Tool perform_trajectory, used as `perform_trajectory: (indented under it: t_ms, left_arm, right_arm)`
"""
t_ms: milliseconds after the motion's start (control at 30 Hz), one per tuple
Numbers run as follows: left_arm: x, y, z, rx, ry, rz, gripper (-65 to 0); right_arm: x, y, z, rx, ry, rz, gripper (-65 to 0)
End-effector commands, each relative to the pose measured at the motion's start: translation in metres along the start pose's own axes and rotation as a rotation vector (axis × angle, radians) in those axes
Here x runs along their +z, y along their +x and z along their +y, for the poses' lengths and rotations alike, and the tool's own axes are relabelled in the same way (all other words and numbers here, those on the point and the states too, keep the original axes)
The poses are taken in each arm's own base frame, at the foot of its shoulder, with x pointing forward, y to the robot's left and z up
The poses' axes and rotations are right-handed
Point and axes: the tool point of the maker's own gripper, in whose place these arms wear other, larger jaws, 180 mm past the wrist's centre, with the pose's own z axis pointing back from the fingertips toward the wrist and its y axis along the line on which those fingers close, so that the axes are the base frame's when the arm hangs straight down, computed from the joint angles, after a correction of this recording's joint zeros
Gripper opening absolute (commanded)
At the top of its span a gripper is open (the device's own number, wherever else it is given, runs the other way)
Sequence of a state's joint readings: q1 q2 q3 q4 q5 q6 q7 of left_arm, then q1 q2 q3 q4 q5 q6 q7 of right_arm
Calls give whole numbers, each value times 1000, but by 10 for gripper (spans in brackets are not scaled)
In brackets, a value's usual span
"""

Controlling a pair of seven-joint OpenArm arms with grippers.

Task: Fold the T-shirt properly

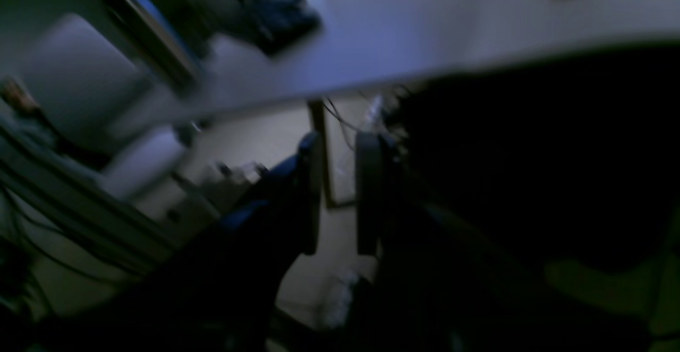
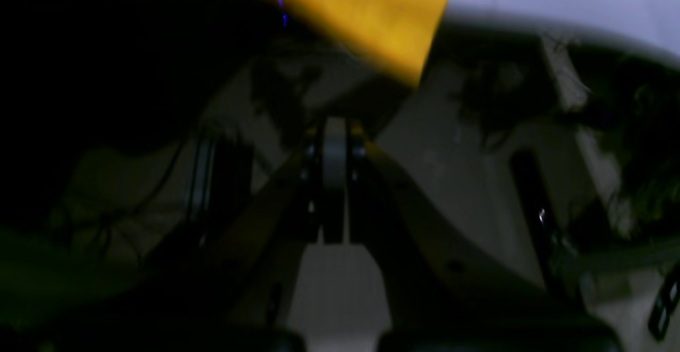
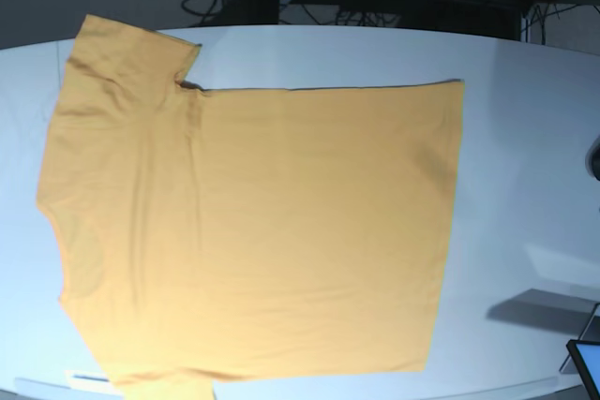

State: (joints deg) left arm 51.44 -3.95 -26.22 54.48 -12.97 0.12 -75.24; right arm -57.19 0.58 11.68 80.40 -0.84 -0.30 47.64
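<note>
Above table height — T-shirt [image 2: 372, 17] lower than right gripper [image 2: 334, 235], closed, empty.

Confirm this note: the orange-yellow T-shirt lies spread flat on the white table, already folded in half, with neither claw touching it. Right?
Not quite. The T-shirt is not yet folded: the base view shows it spread in a single flat layer on the white table, one sleeve sticking out at the far corner. The rest holds: neither claw touches it.
</note>
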Motion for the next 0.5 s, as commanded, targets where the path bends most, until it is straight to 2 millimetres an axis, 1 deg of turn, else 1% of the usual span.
perform_trajectory:
  t_ms: [0, 67, 133, 167, 233, 300, 367, 433, 467]
  left_arm:
    - [0, 15, 13, -36, 7, -50, -532]
    - [-6, 26, 24, -92, -3, -88, -532]
    - [-7, 31, 35, -174, -5, -98, -531]
    - [-7, 32, 40, -218, -9, -95, -531]
    - [-13, 32, 47, -321, -19, -101, -531]
    - [-15, 29, 58, -446, -29, -78, -531]
    - [-20, 22, 68, -579, -40, -36, -531]
    - [-22, 14, 80, -708, -53, 33, -531]
    - [-24, 12, 85, -759, -50, 55, -531]
  right_arm:
    - [2, 15, -6, 23, -3, -47, -649]
    - [-4, 31, -3, 97, 32, -92, -649]
    - [-8, 40, 5, 200, 86, -117, -649]
    - [-9, 41, 11, 243, 108, -120, -649]
    - [-14, 42, 18, 341, 141, -127, -649]
    - [-19, 39, 26, 432, 178, -123, -649]
    - [-22, 35, 30, 505, 209, -118, -649]
    - [-23, 35, 30, 528, 213, -120, -649]
    - [-24, 37, 29, 539, 203, -126, -649]
